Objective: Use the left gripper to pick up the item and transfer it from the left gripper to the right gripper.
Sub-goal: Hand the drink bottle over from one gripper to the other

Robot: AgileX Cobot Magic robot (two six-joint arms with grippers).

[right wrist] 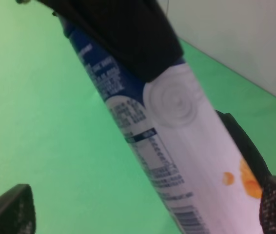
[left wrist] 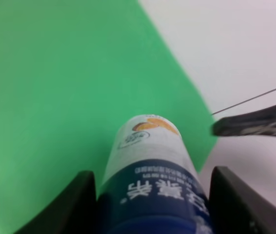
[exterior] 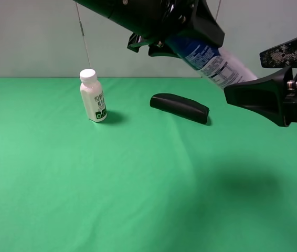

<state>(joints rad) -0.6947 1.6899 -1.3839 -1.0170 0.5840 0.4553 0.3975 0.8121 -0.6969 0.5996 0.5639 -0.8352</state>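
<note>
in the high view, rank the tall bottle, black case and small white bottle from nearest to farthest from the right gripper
From the right gripper:
1. tall bottle, held in the air, its white end between the open jaws.
2. black case, lying below and to its left.
3. small white bottle, standing farthest left.

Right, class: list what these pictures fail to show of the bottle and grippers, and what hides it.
- bottle cap: exterior high and right wrist, under the left gripper; left wrist, cut off by the edge.
- bottle's white end: right wrist, partly behind a right gripper finger; contact unclear.
- label text: right wrist, blurred; exterior high, too small.
</note>
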